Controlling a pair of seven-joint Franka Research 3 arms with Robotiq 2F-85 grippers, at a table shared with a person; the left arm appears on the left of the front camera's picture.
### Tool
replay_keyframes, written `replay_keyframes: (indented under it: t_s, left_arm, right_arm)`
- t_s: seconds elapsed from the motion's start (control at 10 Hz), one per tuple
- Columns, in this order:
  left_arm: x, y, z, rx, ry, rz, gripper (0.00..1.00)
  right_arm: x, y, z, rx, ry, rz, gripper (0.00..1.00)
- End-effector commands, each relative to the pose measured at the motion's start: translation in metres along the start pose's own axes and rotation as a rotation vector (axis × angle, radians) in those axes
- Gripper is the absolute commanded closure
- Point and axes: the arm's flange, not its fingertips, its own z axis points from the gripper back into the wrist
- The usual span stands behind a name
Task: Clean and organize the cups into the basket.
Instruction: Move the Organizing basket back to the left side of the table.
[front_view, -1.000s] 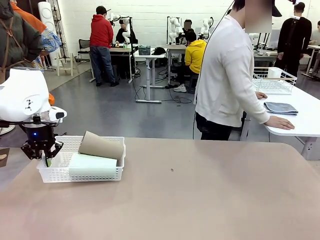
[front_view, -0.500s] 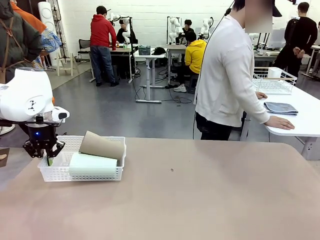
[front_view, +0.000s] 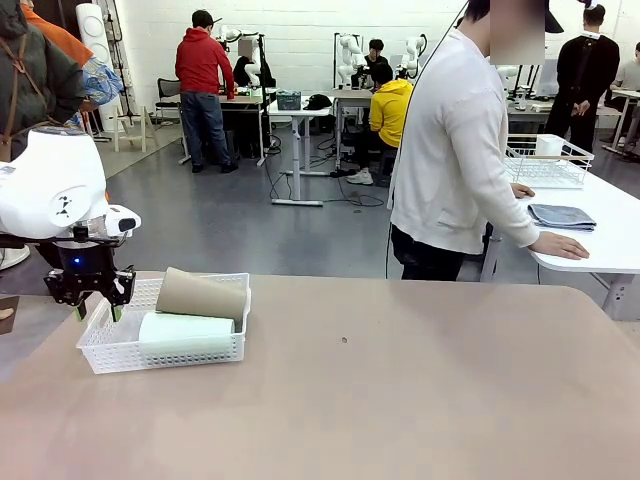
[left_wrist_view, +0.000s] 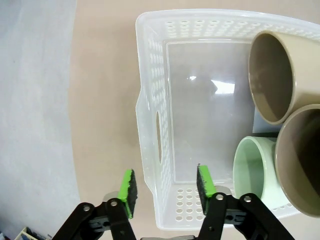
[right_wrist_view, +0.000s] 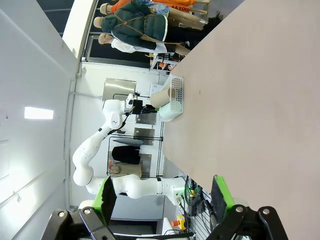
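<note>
1. Standing on the brown worktop (front_view: 400, 400), the white basket (front_view: 100, 352) is the landmark; it sits near the worktop's left end.
2. Inside the basket lies the pale mint green cup (front_view: 190, 336) on its side, along the near wall.
3. Behind the mint cup, a tan-brown cup (front_view: 200, 295) lies tilted, its far part higher than the basket rim.
4. In the left wrist view a second tan-brown cup (left_wrist_view: 300, 160) lies next to the first one.
5. The left hand (front_view: 97, 312) hovers at the basket's left end wall, fingers apart, holding nothing; one pad (left_wrist_view: 205, 181) is inside the wall, one outside.
6. The right hand (right_wrist_view: 162, 197) is far from the basket, wide apart, empty.
</note>
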Motion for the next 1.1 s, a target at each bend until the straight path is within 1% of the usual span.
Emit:
replay_keyframes:
  t_s: [0.0,0.2,0.3,0.4,0.5,0.6,0.7,0.8,0.9,1.0]
  left_arm:
    - [-0.004,-0.006,-0.002,0.041,0.002,0.026,0.0]
    - [-0.003,-0.009,-0.002,0.046,0.015,0.033,0.0]
    - [-0.003,-0.009,0.0,0.051,0.02,0.033,0.06]
    - [-0.005,-0.011,0.004,0.072,0.02,0.033,0.0]
    - [-0.012,-0.014,0.015,0.082,-0.001,0.04,0.0]
    - [-0.028,-0.02,0.04,0.044,-0.044,0.027,0.0]
    - [-0.051,-0.024,0.073,-0.056,-0.087,-0.042,0.0]
    - [-0.078,-0.029,0.104,-0.078,-0.139,-0.09,0.0]
    - [-0.102,-0.035,0.128,-0.067,-0.183,-0.129,0.0]
    - [-0.122,-0.041,0.143,-0.052,-0.204,-0.136,0.0]
  right_arm:
    - [0.0,0.0,-0.001,-0.011,-0.003,0.004,0.0]
    - [0.0,0.0,-0.001,-0.011,-0.003,0.004,0.0]
    - [0.0,0.0,-0.001,-0.011,-0.003,0.004,0.0]
    - [0.0,0.0,-0.001,-0.011,-0.003,0.004,0.0]
    - [0.0,0.0,-0.001,-0.011,-0.003,0.004,0.0]
    - [0.0,0.0,-0.001,-0.011,-0.003,0.004,0.0]
    - [0.0,0.0,-0.001,-0.011,-0.003,0.004,0.0]
    - [0.0,0.0,-0.001,-0.011,-0.003,0.004,0.0]
    - [0.0,0.0,-0.001,-0.011,-0.003,0.004,0.0]
    - [0.0,0.0,-0.001,-0.011,-0.003,0.004,0.0]
